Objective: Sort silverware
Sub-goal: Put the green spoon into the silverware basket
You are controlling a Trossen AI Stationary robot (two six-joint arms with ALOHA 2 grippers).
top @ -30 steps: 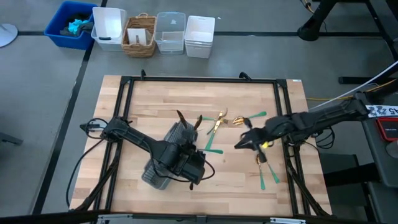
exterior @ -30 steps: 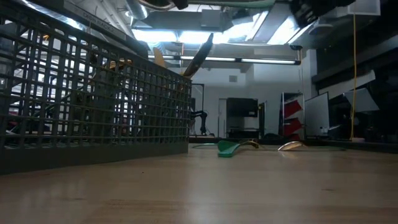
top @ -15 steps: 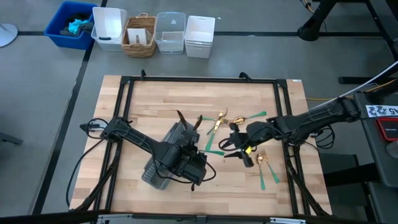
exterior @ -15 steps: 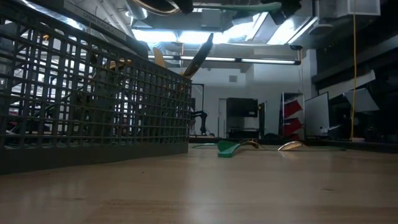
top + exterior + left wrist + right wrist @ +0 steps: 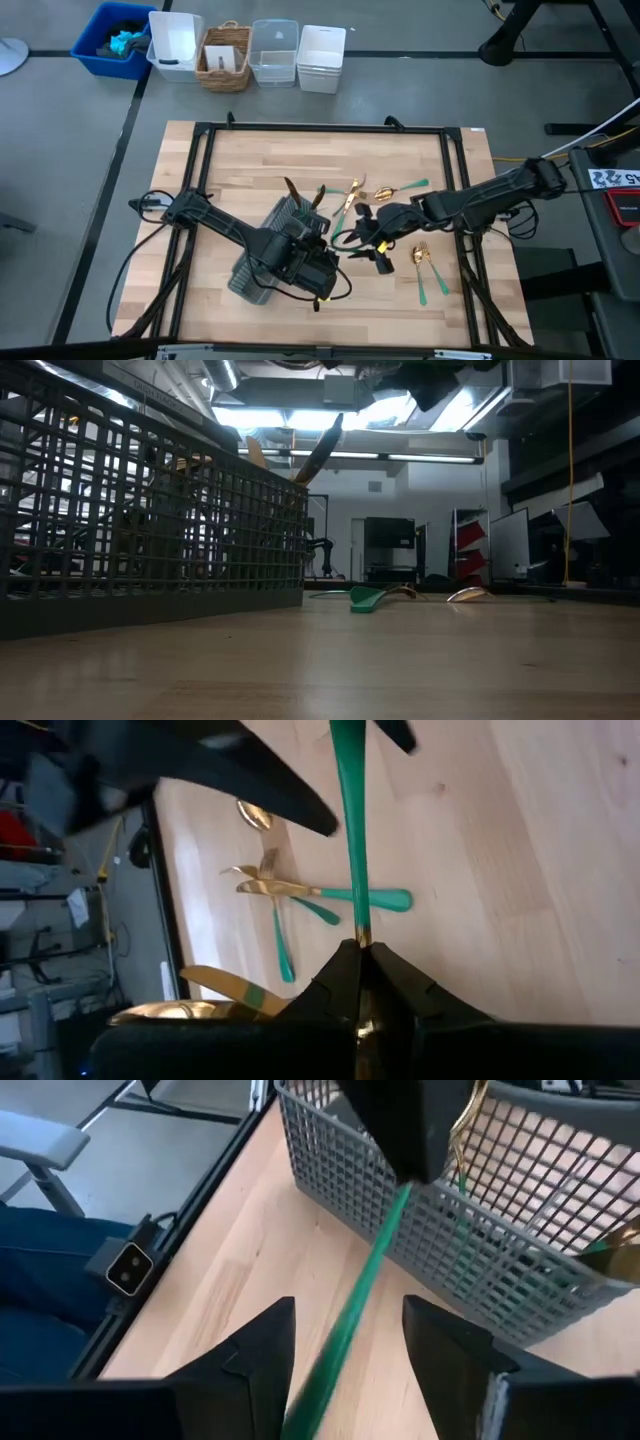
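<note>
Green-handled silverware is split between two places: several pieces stand in the grey mesh caddy near the table's middle, their gold ends poking above its rim, and the rest lie loose on the wooden table to the caddy's right. Among the loose ones, a cluster lies just behind the right gripper, and two more pieces lie near the table's right edge, by the black frame rail.

The left gripper sits at the caddy's right side, its fingers closed on one piece at the joint of gold head and green handle — the handle runs out straight ahead toward the right gripper. That gripper is just right of the caddy; its fingers are spread apart, one on each side of the same green handle, not touching it in the right wrist view.

Between the two grippers there is little room — only the handle's span of bare wood. The table's far left edge and its front strip lie open. In the low view the caddy's mesh wall fills the left, with a green handle and gold heads lying flat far off.
</note>
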